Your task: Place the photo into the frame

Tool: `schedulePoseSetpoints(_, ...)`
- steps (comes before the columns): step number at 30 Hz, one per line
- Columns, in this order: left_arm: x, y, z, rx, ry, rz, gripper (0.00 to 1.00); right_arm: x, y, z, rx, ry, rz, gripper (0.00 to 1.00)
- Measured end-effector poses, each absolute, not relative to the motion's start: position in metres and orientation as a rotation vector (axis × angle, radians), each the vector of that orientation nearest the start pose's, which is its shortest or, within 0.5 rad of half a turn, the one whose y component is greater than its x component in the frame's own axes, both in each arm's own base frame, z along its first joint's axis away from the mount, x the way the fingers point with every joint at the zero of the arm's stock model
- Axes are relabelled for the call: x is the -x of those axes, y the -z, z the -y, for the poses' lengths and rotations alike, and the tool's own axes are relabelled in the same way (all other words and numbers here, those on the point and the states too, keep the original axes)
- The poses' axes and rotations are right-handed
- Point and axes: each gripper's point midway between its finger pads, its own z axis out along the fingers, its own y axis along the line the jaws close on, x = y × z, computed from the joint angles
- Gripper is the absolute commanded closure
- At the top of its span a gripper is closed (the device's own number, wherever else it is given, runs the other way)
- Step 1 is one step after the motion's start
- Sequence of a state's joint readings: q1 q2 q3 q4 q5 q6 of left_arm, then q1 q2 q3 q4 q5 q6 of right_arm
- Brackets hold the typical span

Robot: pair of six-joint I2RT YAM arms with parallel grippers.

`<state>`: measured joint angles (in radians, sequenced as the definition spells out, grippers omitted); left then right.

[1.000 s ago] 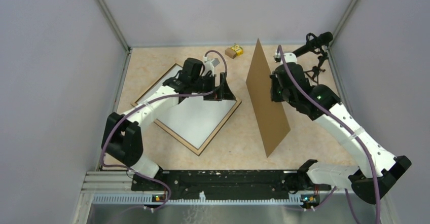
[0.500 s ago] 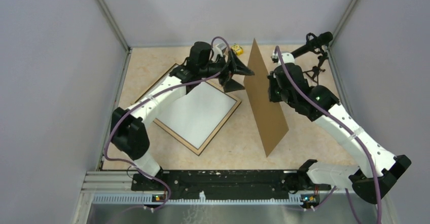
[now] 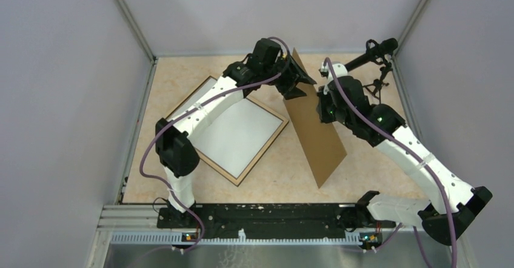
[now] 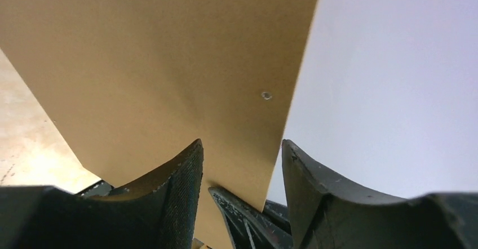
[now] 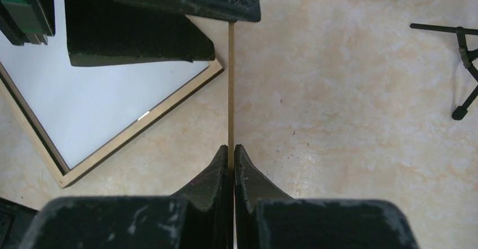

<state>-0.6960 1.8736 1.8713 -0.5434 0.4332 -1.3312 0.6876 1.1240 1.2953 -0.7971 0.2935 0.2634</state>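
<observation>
The frame (image 3: 262,153) lies back-up on the table at left centre, its light-wood rim (image 5: 141,126) showing. A plain white sheet (image 3: 233,128) fills its inside; the photo's printed face does not show in any view. My right gripper (image 5: 231,146) is shut on the thin edge of a brown backing board (image 3: 315,134), holding it upright on the table to the right of the frame. My left gripper (image 4: 241,143) is at the board's far upper corner (image 3: 298,77). Its jaws stand apart with the board's edge between them and gaps on both sides.
A black tripod stand (image 3: 379,53) is at the back right, and its legs (image 5: 459,63) show in the right wrist view. Grey walls close in the left, back and right. A black rail (image 3: 260,216) runs along the near edge.
My left arm has left the frame's right corner and swung back and right to the board's top corner, jaws narrowing round it. The right gripper has kept its hold; the board leans slightly more.
</observation>
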Motion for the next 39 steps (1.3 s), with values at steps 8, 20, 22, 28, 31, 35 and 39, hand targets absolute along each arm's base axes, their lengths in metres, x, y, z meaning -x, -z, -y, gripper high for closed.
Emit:
schedulePoseSetpoints(8,-0.334,-0.303,0.412,0.562,1.268,-2.518,0.37,-0.264,-0.278,-0.172,0.354,-0.227,-2.135,0.99)
schedulePoseSetpoints(20,-0.322,-0.29,0.402,0.53,1.135,-2.585,0.64,-0.253,-0.278,-0.199,0.464,-0.151,-2.117,0.94)
schedulePoseSetpoints(22,-0.321,-0.291,0.397,0.517,1.111,-2.583,0.7,-0.253,-0.278,-0.203,0.48,-0.125,-2.114,0.94)
schedulePoseSetpoints(28,-0.312,-0.28,0.37,0.529,0.982,-2.603,0.94,-0.246,-0.267,-0.219,0.557,-0.083,-2.124,0.76)
schedulePoseSetpoints(31,-0.309,-0.262,0.364,0.535,0.952,-2.635,1.0,-0.242,-0.252,-0.224,0.593,-0.068,-2.169,0.55)
schedulePoseSetpoints(35,-0.308,-0.244,0.357,0.476,0.935,-2.664,1.0,-0.239,-0.255,-0.227,0.535,-0.117,-2.175,0.28)
schedulePoseSetpoints(39,-0.308,-0.236,0.341,0.36,0.958,-2.658,1.0,-0.231,-0.279,-0.219,0.443,-0.207,-2.131,0.16)
